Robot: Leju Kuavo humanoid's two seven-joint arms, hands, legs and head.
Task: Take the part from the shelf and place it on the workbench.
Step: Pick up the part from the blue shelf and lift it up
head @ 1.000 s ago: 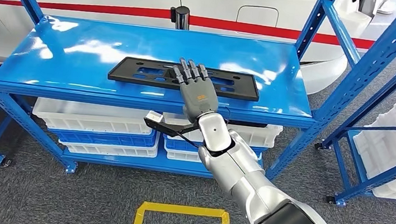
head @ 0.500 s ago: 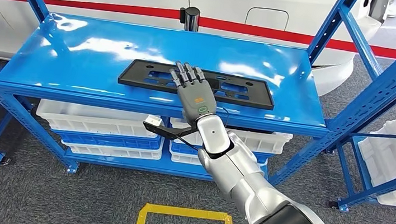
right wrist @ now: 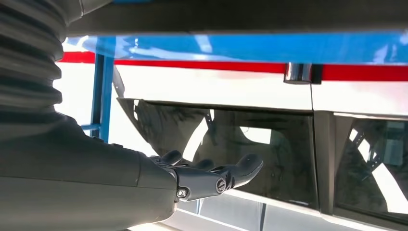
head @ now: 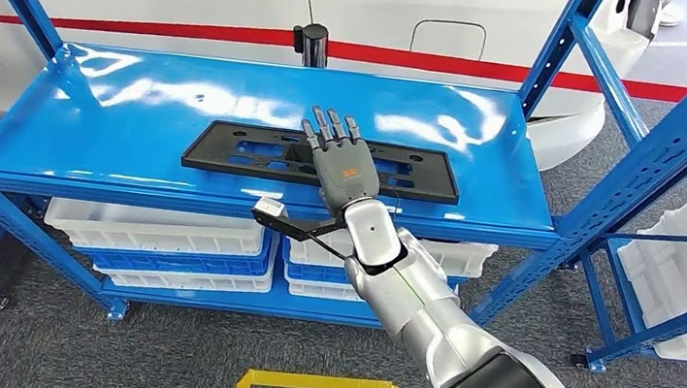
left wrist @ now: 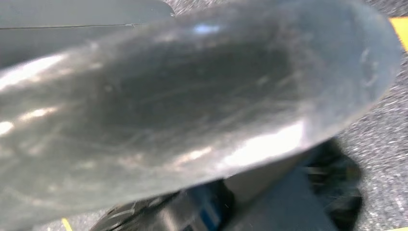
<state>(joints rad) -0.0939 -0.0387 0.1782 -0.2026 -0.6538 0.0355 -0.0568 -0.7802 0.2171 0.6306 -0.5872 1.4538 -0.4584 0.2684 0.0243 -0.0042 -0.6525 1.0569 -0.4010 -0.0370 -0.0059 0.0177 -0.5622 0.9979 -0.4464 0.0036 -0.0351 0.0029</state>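
The right hand (head: 341, 160) is held flat and open over the black part (head: 227, 150) on the blue shelf (head: 103, 128), ready to grab it; nothing is held.

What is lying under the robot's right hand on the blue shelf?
Under the right hand lies a long flat black part with cut-out holes, resting on the blue shelf. The hand covers the part's middle, so whether the fingers touch it cannot be told.
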